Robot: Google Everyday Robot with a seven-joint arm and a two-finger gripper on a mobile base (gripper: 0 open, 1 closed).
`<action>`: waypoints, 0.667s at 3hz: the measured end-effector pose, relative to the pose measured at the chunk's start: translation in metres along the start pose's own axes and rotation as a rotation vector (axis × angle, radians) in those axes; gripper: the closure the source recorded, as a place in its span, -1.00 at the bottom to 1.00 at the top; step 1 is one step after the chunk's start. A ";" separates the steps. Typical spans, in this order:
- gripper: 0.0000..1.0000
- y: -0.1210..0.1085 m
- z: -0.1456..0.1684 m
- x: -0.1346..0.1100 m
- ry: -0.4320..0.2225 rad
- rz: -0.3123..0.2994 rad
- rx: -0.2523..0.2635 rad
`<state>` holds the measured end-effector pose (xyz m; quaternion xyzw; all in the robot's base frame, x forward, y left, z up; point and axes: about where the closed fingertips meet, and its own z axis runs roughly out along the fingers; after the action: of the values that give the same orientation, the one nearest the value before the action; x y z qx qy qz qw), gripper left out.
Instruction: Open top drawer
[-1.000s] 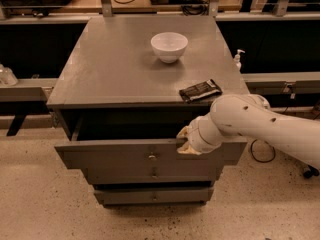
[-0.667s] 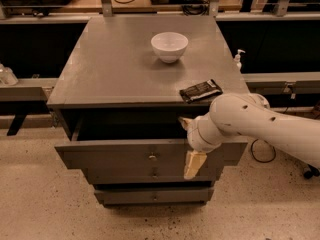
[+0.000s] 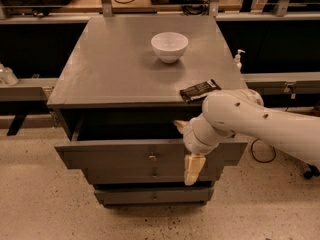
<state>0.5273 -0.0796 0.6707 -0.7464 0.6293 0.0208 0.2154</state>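
Observation:
The top drawer (image 3: pixel 115 156) of the grey cabinet stands pulled out a short way, with a dark gap showing behind its front. Its small metal knob (image 3: pixel 152 157) sits at the centre of the front. My gripper (image 3: pixel 186 148) is at the drawer's right part, over the top edge of the front. It is open: one tan finger (image 3: pixel 193 169) hangs down in front of the drawer face, the other (image 3: pixel 180 126) points up and back over the drawer's opening. Nothing is between them. My white arm reaches in from the right.
A white bowl (image 3: pixel 169 45) and a dark snack packet (image 3: pixel 200 90) lie on the cabinet top (image 3: pixel 110 69). Two shorter drawers (image 3: pixel 150 196) sit below the top one. A small pump bottle (image 3: pixel 239 59) stands at the right behind the cabinet. Speckled floor lies in front.
The fingers were together at the drawer's top edge a second ago. They have since spread apart, one swinging down over the drawer face. The drawer has not moved.

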 end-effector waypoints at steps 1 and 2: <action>-0.66 0.040 -0.011 -0.011 0.042 -0.057 -0.136; -0.19 0.070 -0.021 -0.007 0.084 -0.071 -0.231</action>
<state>0.4549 -0.0884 0.6713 -0.7883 0.6043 0.0541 0.1021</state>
